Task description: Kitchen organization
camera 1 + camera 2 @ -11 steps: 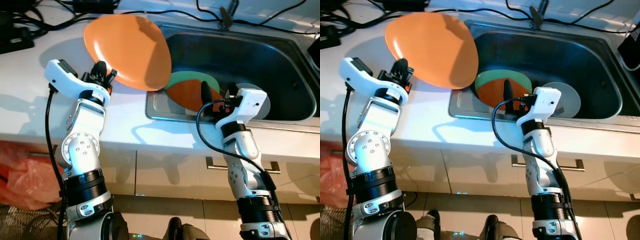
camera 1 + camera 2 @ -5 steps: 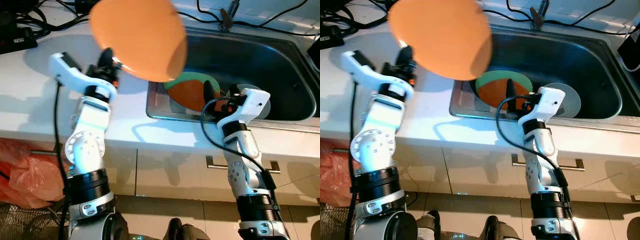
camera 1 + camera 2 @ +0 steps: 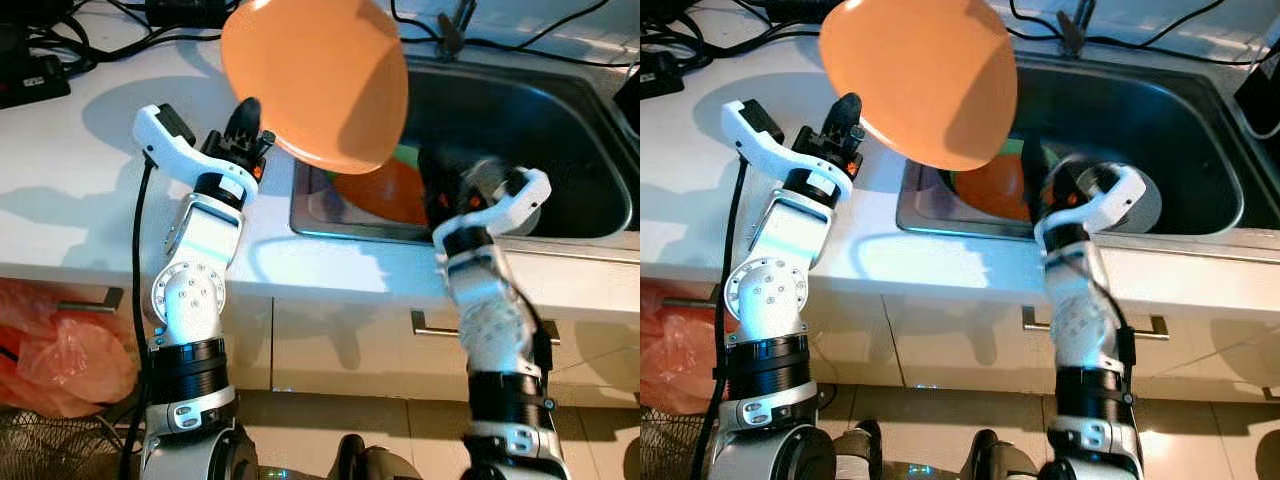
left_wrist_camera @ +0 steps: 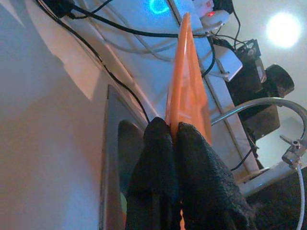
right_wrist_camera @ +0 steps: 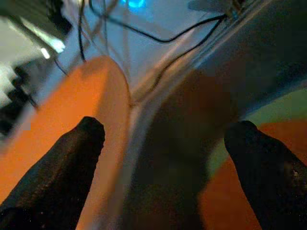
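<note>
My left gripper (image 3: 246, 118) is shut on the rim of a large orange plate (image 3: 318, 82), held roughly flat above the counter and the left end of the steel sink (image 3: 520, 120). In the left wrist view the fingers (image 4: 158, 143) pinch the orange plate (image 4: 184, 91) edge-on. Inside the sink a second orange plate (image 3: 385, 192) lies on a green plate (image 3: 1012, 148), with a grey round plate (image 3: 1145, 205) beside them. My right gripper (image 3: 445, 185), blurred by motion, hangs open over the sink's front. Its fingertips (image 5: 81, 143) stand wide apart with nothing between them.
The white counter (image 3: 60, 190) runs left of the sink, with black cables and dark devices (image 3: 30, 75) along its back. A tap base (image 3: 452, 35) stands behind the sink. Below are cabinet fronts with a handle (image 3: 430, 325), and a red plastic bag (image 3: 40, 345) on the floor at left.
My left gripper has carried the big orange plate up and to the right, over the sink's left end. The right arm has shifted and is blurred by motion.
</note>
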Controlling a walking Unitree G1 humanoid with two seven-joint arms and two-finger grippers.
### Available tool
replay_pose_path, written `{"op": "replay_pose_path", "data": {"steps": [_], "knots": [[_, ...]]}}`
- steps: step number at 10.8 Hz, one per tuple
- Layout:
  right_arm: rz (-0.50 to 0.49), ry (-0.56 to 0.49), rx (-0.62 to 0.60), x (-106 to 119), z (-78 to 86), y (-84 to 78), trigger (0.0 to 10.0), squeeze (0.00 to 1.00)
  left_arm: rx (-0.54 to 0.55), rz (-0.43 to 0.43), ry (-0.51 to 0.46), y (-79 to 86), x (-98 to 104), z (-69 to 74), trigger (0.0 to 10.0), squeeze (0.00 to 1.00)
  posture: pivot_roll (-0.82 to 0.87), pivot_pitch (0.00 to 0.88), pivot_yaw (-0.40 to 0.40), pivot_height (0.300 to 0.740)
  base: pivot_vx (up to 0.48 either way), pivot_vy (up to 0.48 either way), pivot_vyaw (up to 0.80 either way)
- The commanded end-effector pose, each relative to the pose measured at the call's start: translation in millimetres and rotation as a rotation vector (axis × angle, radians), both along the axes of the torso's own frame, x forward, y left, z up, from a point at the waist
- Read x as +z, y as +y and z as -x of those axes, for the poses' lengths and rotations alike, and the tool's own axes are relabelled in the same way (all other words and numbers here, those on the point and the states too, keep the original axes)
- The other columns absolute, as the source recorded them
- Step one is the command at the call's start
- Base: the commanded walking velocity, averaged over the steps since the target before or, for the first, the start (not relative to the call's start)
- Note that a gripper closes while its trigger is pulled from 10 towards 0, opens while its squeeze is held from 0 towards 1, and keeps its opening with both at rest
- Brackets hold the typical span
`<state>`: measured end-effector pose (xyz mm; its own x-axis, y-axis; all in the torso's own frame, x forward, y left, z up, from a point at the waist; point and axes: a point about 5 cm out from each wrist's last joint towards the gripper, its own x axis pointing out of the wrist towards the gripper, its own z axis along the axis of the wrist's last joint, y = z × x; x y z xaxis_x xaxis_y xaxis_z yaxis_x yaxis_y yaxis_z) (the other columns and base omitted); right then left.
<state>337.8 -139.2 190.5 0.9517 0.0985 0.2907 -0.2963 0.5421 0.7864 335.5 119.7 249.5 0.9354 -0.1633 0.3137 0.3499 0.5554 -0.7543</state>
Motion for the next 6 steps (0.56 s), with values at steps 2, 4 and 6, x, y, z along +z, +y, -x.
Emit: {"op": "replay_pose_path", "data": {"steps": [2, 4, 6], "knots": [[-0.123, -0.031, 0.028, 8.2, 2.3, -8.6, 10.0, 0.00, -0.087, 0.107, -0.008, -27.5, -4.4, 5.7, 10.0, 0.00, 0.13, 0.185, -0.069, 0.740, 0.000, 0.000, 0.00], [-0.142, -0.050, 0.118, 13.0, 4.0, 0.2, 10.0, 0.00, -0.111, 0.105, -0.012, -31.6, -3.9, 5.9, 10.0, 0.00, 0.14, 0.178, -0.069, 0.740, 0.000, 0.000, 0.00], [-0.154, -0.034, 0.150, 9.6, 4.1, 3.3, 10.0, 0.00, -0.160, 0.113, -0.027, -40.6, 0.4, 7.1, 10.0, 0.00, 0.14, 0.176, -0.069, 0.740, 0.000, 0.000, 0.00]]}}
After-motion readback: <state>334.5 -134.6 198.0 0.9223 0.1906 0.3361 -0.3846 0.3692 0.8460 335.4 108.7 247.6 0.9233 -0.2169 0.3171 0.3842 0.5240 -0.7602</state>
